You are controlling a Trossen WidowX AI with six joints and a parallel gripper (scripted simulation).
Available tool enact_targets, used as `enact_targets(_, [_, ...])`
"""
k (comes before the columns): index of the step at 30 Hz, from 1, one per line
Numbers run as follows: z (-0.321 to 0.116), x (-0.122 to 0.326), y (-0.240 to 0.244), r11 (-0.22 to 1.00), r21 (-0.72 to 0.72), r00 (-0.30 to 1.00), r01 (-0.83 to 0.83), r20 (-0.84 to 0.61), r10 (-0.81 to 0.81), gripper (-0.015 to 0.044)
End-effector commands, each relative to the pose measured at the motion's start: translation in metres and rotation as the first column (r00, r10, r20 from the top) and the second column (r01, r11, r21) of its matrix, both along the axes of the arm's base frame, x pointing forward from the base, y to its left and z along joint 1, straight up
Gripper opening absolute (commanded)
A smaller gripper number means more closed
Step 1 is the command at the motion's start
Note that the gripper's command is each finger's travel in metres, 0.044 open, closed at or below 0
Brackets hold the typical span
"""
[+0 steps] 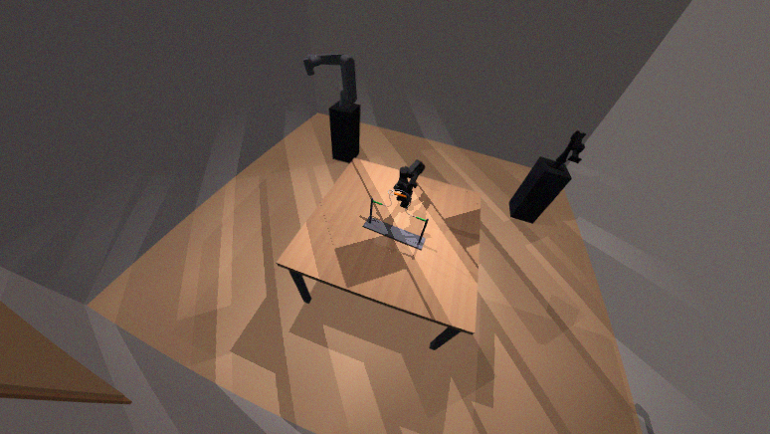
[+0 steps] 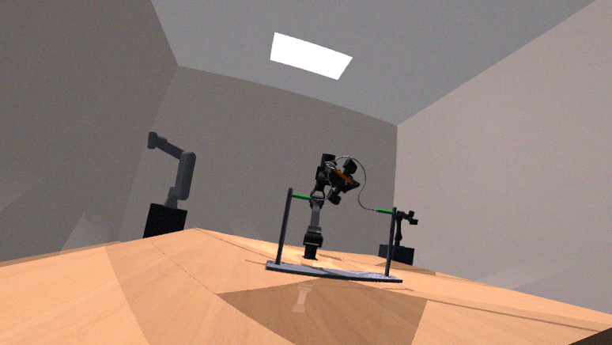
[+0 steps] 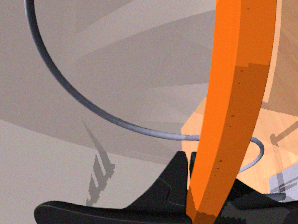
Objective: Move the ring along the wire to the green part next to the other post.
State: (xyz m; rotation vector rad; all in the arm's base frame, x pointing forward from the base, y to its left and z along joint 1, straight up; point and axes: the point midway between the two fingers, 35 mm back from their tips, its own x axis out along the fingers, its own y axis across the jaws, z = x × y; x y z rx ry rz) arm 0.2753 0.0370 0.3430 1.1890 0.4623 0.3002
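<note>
In the exterior view two dark posts stand on a grey base plate [image 2: 331,272]. A green wire part [image 2: 301,197] sits at the left post and another [image 2: 383,210] at the right post. A thin grey wire [image 2: 363,177] arches between them. My gripper [image 2: 339,180] is shut on the orange handle [image 2: 341,175] high near the top of the arch, left of its peak. The ring hangs around the wire there. In the wrist view the orange handle [image 3: 233,96] rises from between my dark fingers, and a grey curve [image 3: 73,90] sweeps behind it. In the top view my gripper [image 1: 403,198] hovers above the stand.
The stand sits mid-table [image 1: 393,242]. Two other dark arms on black pedestals stand off the table, one at the back [image 1: 344,128] and one at the right [image 1: 541,188]. My own arm's base [image 2: 312,240] stands just behind the stand.
</note>
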Motion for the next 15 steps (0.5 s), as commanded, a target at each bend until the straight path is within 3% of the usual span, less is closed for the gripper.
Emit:
enact_targets(1, [-0.0043,0.0023,-0.0019,0.998,-0.069,1.000,0.004,-0.016,-0.006,-0.0150])
enact_targets(15, [-0.0112,0.0021,-0.0056,0.964,-0.265,0.999,0.009,-0.041,-0.021,-0.0150])
